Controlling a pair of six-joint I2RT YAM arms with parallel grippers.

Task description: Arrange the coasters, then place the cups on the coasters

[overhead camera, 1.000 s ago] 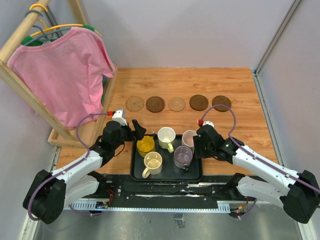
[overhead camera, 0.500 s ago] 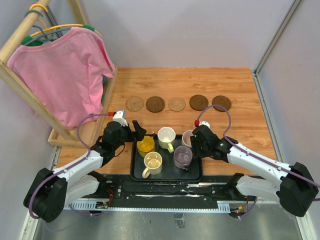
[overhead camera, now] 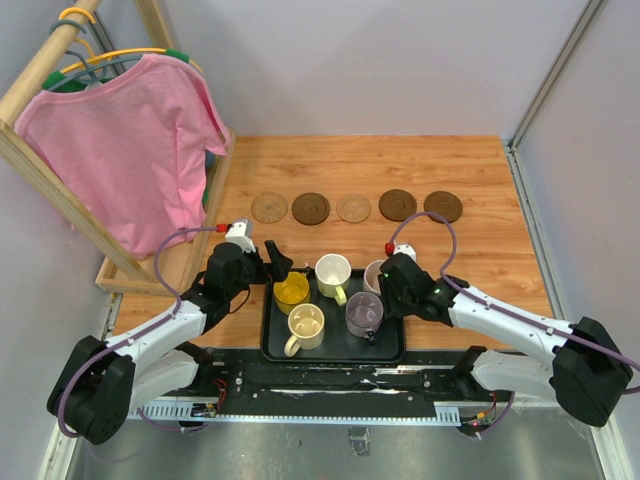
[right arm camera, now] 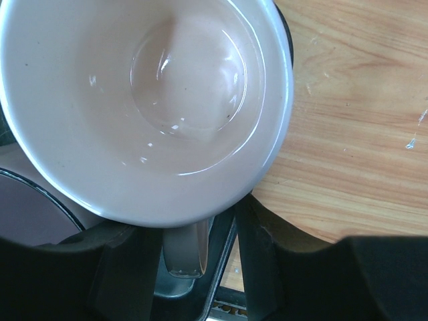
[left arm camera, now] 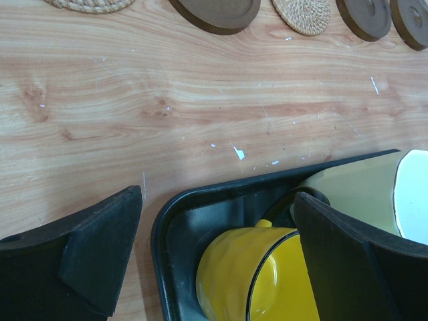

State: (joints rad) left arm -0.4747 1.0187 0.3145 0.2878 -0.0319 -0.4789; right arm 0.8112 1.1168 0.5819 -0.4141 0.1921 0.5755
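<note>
Five coasters lie in a row across the table: tan (overhead camera: 269,207), dark (overhead camera: 310,208), tan (overhead camera: 353,208), dark (overhead camera: 397,204), dark (overhead camera: 443,206). The cups stand in a black tray (overhead camera: 272,345): yellow (overhead camera: 291,292), whitish-green (overhead camera: 333,272), cream (overhead camera: 305,324), greyish-purple (overhead camera: 364,312) and pale pink (overhead camera: 375,272). My left gripper (left arm camera: 217,200) is open, straddling the tray corner and the yellow cup (left arm camera: 261,274). My right gripper (right arm camera: 190,257) hangs over the pink cup (right arm camera: 147,100). Its fingers sit either side of the cup's handle (right arm camera: 184,251), with a gap on the right side.
A wooden rack with a pink shirt (overhead camera: 125,150) stands along the left edge. Walls close the back and right sides. The tray sits at the near edge between both arms. Bare wood lies between tray and coasters.
</note>
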